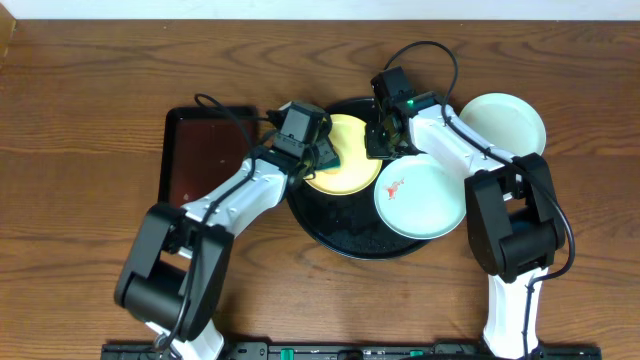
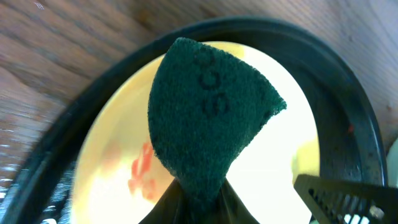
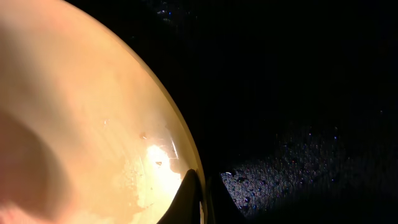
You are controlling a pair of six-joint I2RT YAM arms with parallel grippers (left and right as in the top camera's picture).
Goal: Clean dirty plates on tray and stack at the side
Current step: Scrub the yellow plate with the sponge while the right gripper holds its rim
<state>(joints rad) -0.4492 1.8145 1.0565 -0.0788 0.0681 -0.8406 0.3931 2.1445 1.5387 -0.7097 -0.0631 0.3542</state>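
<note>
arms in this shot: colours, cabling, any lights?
Left arm and right arm: white link shells, black joint housings. Left gripper and right gripper are black. Thin black cables loop off both wrists; a green LED glows on the right one.

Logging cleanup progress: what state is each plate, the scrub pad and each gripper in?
Yellow plate: on the black tray, red-orange smears.
Pale blue plate: red smear, overhanging the tray's right rim.
White plate: on the table, no smear visible.
Green pad: clamped in the left gripper, over the yellow plate.
Right gripper: shut on the yellow plate's rim.
</note>
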